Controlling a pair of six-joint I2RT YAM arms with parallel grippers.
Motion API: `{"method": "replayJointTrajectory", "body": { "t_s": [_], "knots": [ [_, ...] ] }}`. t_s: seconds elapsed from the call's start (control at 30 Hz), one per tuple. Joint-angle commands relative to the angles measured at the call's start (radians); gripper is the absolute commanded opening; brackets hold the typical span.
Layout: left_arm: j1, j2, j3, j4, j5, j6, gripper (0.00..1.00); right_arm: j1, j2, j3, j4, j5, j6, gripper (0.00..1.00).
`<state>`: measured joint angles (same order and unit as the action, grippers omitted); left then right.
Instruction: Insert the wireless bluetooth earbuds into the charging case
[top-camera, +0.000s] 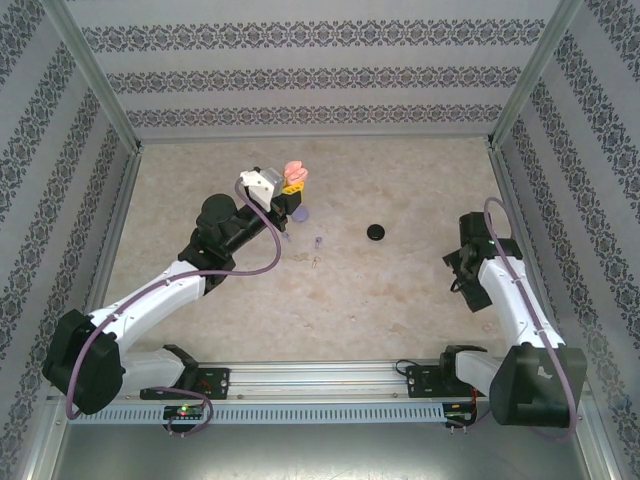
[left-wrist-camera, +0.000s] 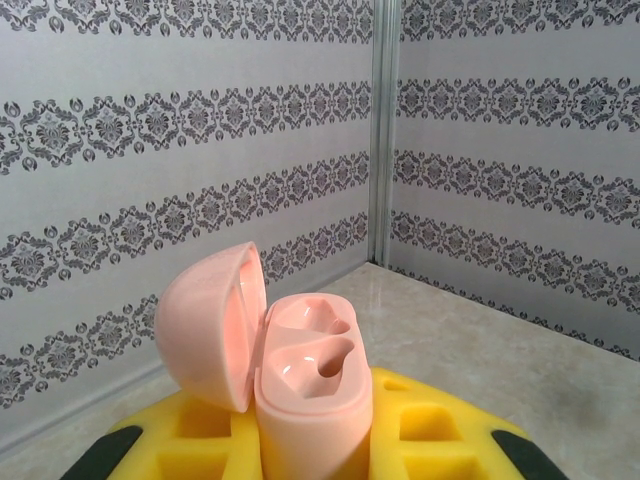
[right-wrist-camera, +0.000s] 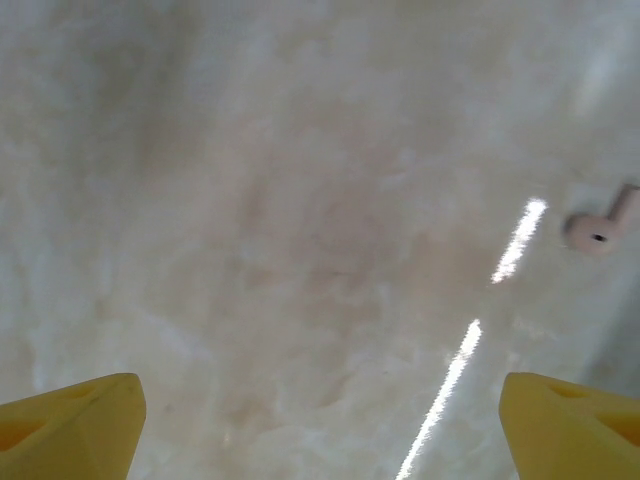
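Note:
My left gripper (top-camera: 291, 184) is shut on a pink charging case (left-wrist-camera: 312, 385), held upright off the table at the back left. Its lid (left-wrist-camera: 208, 325) hangs open to the left, and both sockets are bare. One pink earbud (right-wrist-camera: 598, 228) lies on the table, up and to the right of my right gripper (right-wrist-camera: 320, 425). That gripper is open, with bare table between its yellow fingertips (right-wrist-camera: 70, 425). In the top view the right gripper (top-camera: 456, 270) hovers at the right side. A tiny lilac earbud (top-camera: 318, 243) lies near the table's middle.
A round black case (top-camera: 376, 233) sits on the table (top-camera: 420, 190) centre-right. A lilac case (top-camera: 300, 213) rests just below the left gripper. Patterned walls (top-camera: 300, 80) close in the back and sides, and a metal rail (top-camera: 320, 385) runs along the near edge.

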<state>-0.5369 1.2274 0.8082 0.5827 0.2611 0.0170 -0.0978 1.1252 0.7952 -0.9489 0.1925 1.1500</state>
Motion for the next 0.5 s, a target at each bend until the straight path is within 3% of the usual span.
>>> {"method": "replayJointTrajectory", "body": {
  "t_s": [0.0, 0.3, 0.47],
  "knots": [
    [-0.011, 0.001, 0.042, -0.005, 0.02, -0.022, 0.0, -0.075, -0.004, -0.023, -0.079, 0.03, 0.02, 0.91],
    [-0.012, 0.025, 0.075, -0.019, 0.033, -0.028, 0.0, -0.333, 0.01, -0.102, -0.035, -0.036, -0.049, 0.9],
    [-0.014, 0.049, 0.091, -0.016, 0.035, -0.034, 0.0, -0.429, 0.029, -0.117, 0.001, -0.044, -0.104, 0.9]
  ]
}}
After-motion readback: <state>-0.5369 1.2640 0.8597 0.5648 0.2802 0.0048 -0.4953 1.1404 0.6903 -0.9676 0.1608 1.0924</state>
